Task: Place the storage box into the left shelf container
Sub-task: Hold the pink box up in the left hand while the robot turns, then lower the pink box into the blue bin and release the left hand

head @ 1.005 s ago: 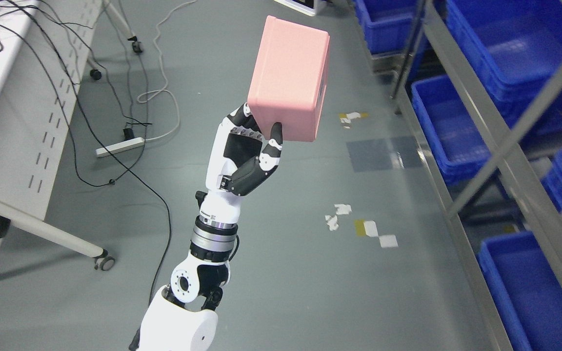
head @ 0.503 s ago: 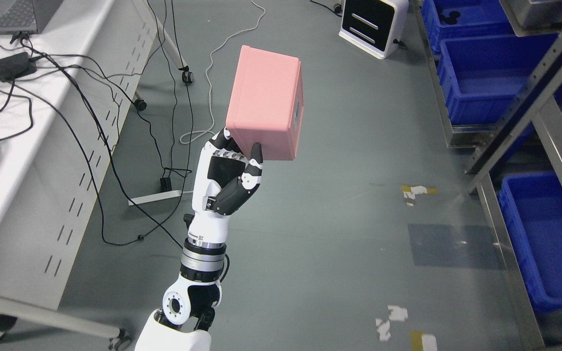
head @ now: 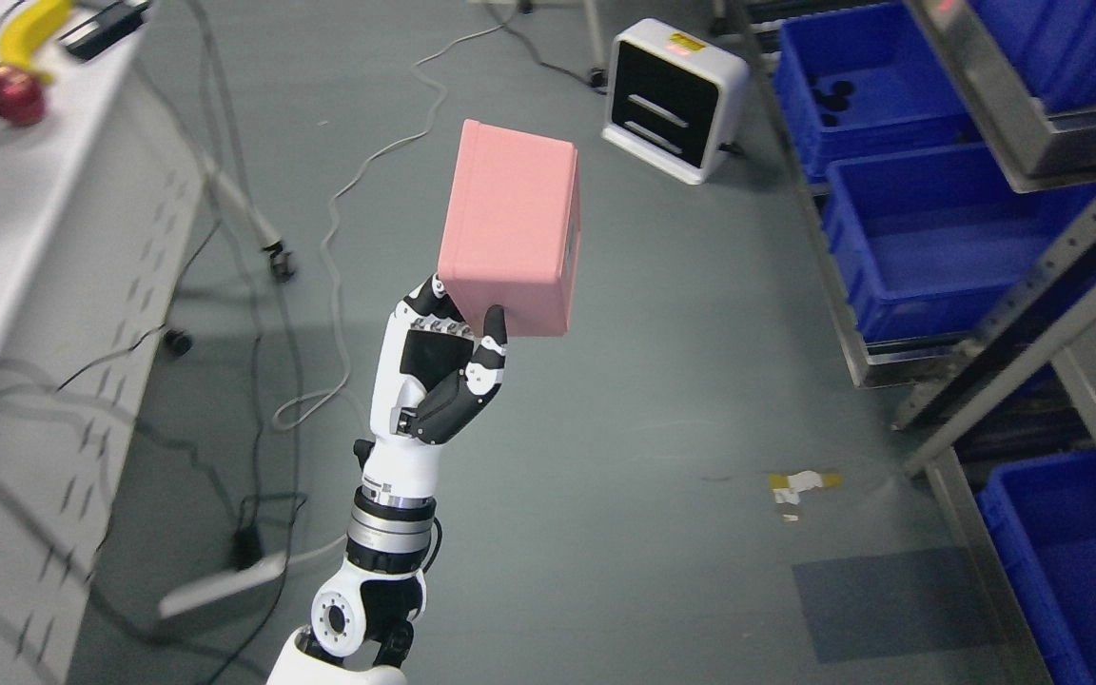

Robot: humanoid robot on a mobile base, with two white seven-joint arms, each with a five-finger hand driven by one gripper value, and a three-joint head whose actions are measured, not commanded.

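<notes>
Where left hand [head: 443,371] rises, fingers clamped under pink storage box [head: 513,240].

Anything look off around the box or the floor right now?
The left hand holds the pink storage box only by its lower corner, tilted. Cables trail loose across the floor, with torn tape scraps.

Open floor [head: 624,457] lies right of the raised box [head: 510,228] — toward the shelf [head: 1014,323], slanted posts cross before the blue bins [head: 948,238]; a white unit [head: 672,95] stands far.
</notes>
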